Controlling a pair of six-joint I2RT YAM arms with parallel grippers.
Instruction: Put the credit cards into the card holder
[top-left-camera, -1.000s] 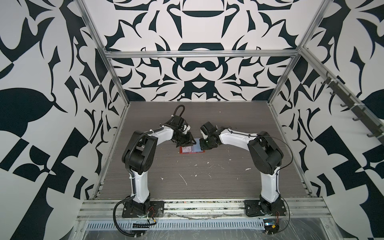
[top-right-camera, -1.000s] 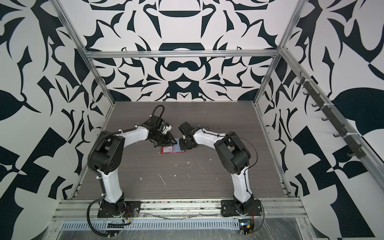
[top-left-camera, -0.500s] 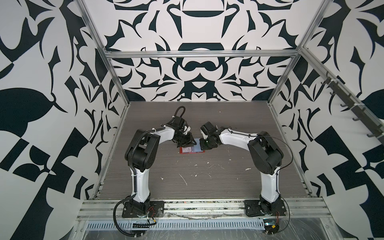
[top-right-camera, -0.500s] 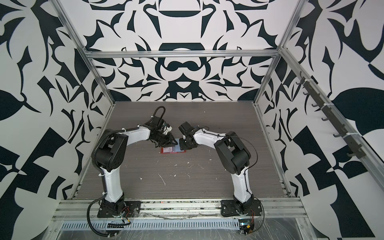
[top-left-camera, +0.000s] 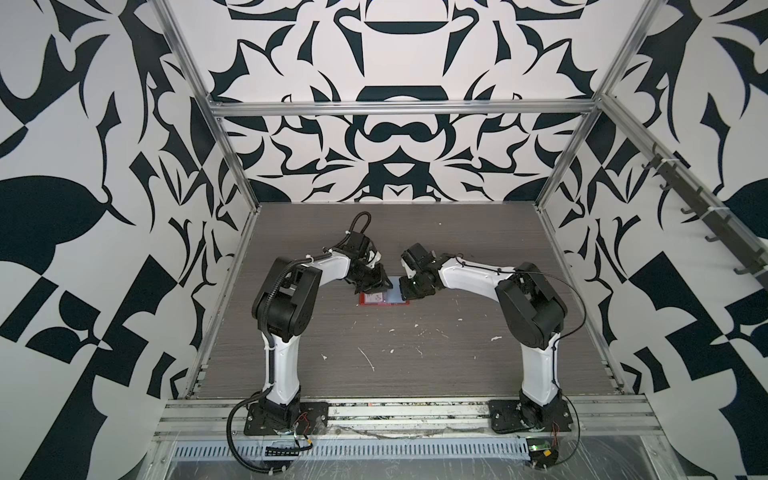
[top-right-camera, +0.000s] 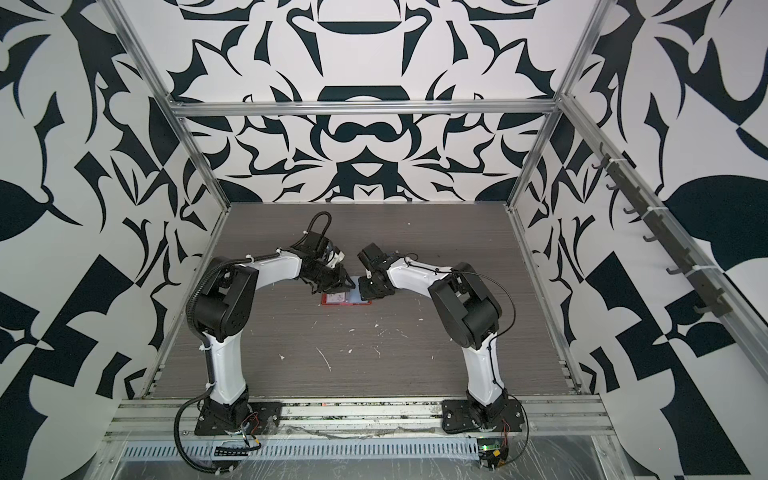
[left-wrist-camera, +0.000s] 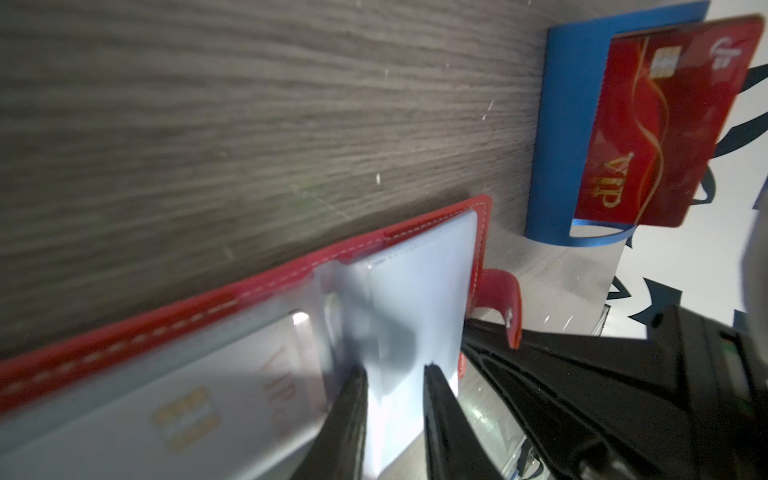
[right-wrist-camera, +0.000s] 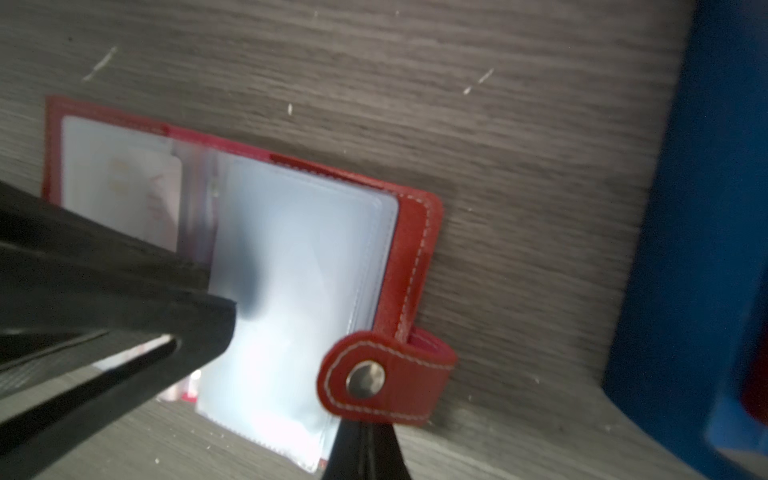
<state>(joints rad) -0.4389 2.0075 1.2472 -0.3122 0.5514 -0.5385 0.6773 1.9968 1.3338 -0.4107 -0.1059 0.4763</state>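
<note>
The red card holder lies open on the table between both grippers, clear pockets up. A white credit card with gold lettering sits in a pocket of its left half. My left gripper hangs over the pale pocket pages of the right half. Its jaws stand a narrow gap apart, tips at the page, and no card shows between them. My right gripper is shut, tips at the holder's edge under the snap strap. A red credit card stands in a blue rack.
The blue rack stands on the table just beyond the holder's strap side, close to both grippers. White scuffs mark the grey wood-grain table. Patterned walls with metal frame posts enclose the table on three sides.
The left arm's elbow has shifted slightly to the right and its jaws have narrowed a little. The right arm and the card holder have not moved.
</note>
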